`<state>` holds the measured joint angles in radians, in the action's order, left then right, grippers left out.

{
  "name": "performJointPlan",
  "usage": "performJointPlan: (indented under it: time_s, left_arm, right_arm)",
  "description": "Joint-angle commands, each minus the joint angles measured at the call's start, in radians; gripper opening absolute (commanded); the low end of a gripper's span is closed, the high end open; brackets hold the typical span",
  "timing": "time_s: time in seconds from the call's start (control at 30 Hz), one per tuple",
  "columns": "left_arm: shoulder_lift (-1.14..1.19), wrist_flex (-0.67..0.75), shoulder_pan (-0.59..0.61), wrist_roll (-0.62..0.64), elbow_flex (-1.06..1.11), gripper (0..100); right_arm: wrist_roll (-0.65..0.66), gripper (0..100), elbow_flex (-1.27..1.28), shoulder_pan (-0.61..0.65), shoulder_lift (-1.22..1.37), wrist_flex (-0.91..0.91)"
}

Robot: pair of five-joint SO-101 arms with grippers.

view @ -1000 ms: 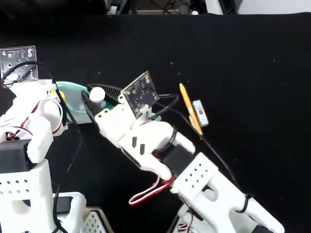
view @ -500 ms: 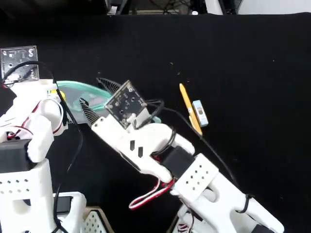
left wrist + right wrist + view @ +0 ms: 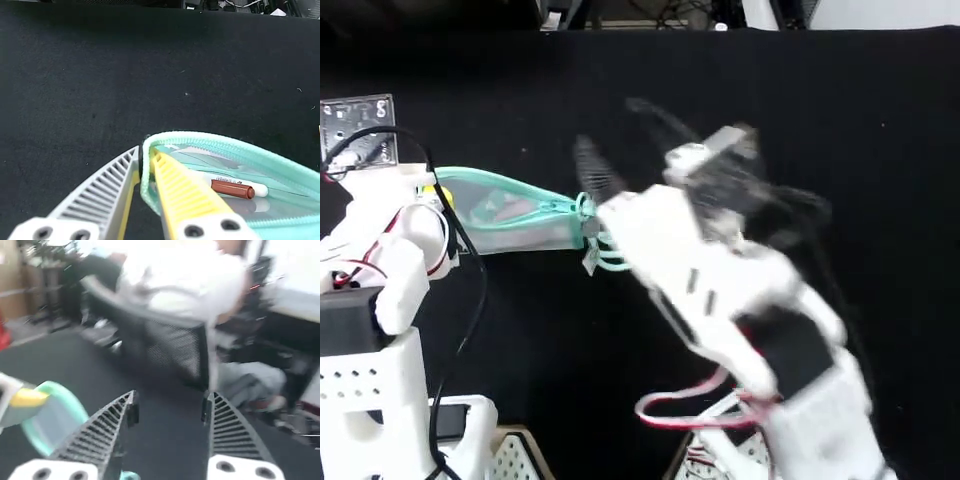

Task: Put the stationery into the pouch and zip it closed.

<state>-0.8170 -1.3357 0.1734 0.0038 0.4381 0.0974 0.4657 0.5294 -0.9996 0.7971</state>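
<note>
The teal pouch (image 3: 515,212) lies on the black table, its mouth open, with a white zipper tag (image 3: 590,258) at its right end. My left gripper (image 3: 440,196) is shut on the pouch's left rim; in the left wrist view its grey and yellow fingers (image 3: 172,185) clamp the teal edge (image 3: 146,165). A white marker with a brown cap (image 3: 232,189) lies inside the pouch (image 3: 235,150). My right gripper (image 3: 620,140) hangs open and empty above the table, just right of the pouch's zipper end. In its own view the right gripper (image 3: 170,402) has the pouch (image 3: 52,412) off to one side.
The left arm's white base (image 3: 370,400) stands at the front left, and the right arm's body (image 3: 750,320) crosses the middle right of the black table (image 3: 880,130). Clutter lies beyond the far table edge (image 3: 650,15).
The right arm has swung up and to the right, away from the pouch mouth, its gripper open. It now covers the yellow pencil and the eraser. The left arm has kept still.
</note>
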Motion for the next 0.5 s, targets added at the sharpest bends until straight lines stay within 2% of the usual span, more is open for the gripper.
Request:
performJointPlan:
  time_s: [0.0, 0.1, 0.23, 0.47]
  left_arm:
    - [0.043, -0.009, 0.005, -0.006, 0.107, 3]
    - [0.043, -0.009, 0.005, -0.005, 0.107, 3]
    - [0.049, -0.009, 0.007, -0.005, 0.107, 3]
    - [0.051, -0.009, 0.007, -0.005, 0.107, 3]
  right_arm:
    - [-0.009, 21.1, -0.021, -0.133, -0.101, 0.092]
    - [-0.009, 21.1, 0.097, -0.253, -0.076, 0.140]
    - [-0.009, 21.1, 0.306, -0.381, 0.065, 0.084]
    - [-0.011, 21.1, 0.447, -0.407, 0.499, -0.236]
